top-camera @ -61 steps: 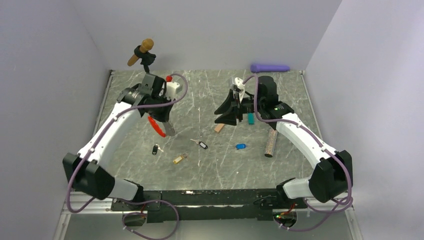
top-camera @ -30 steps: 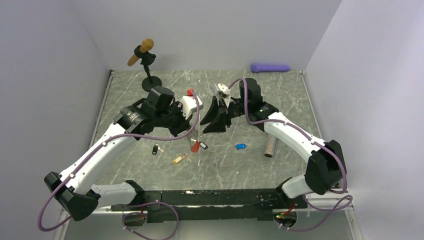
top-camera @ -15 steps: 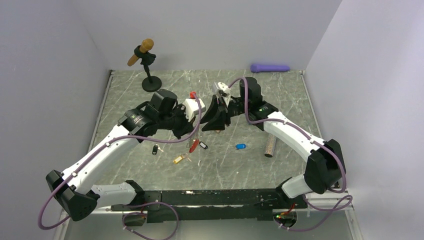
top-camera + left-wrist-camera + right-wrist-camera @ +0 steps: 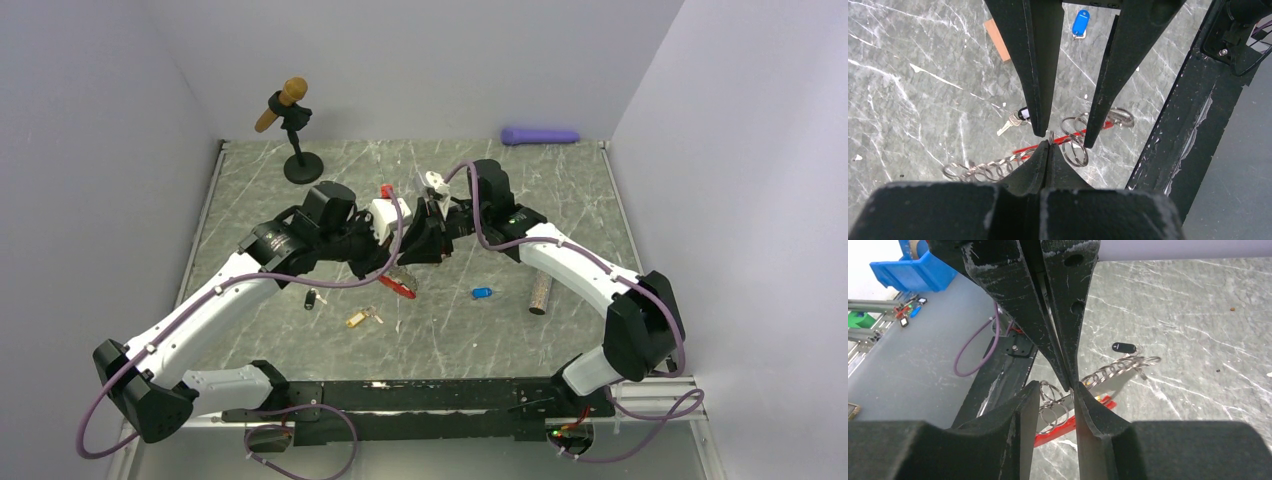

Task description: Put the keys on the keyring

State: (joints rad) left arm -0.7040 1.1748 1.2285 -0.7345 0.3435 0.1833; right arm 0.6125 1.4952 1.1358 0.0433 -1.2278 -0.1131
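Observation:
The keyring is a red clip (image 4: 403, 286) with a silver chain of rings (image 4: 979, 169). My left gripper (image 4: 1048, 144) is shut on one ring of it, high over the table, at the centre in the top view (image 4: 397, 264). My right gripper (image 4: 1055, 391) is open. Its fingers (image 4: 1041, 127) straddle the left fingertips, with loose rings (image 4: 1052, 402) between them. A black-tagged key (image 4: 1016, 118) lies just under the chain. A blue-tagged key (image 4: 481, 293), a yellow-tagged key (image 4: 360, 318) and another black-tagged key (image 4: 312, 298) lie apart on the table.
A tan block (image 4: 997, 40) lies near the blue-tagged key. A speckled cylinder (image 4: 541, 293) lies to the right, and a purple cylinder (image 4: 540, 135) lies at the back wall. A brown-headed object on a black stand (image 4: 292, 120) is at the back left.
My left arm has carried the keyring from the back left to the table's centre. My right gripper has moved left to meet it and now straddles the left fingertips.

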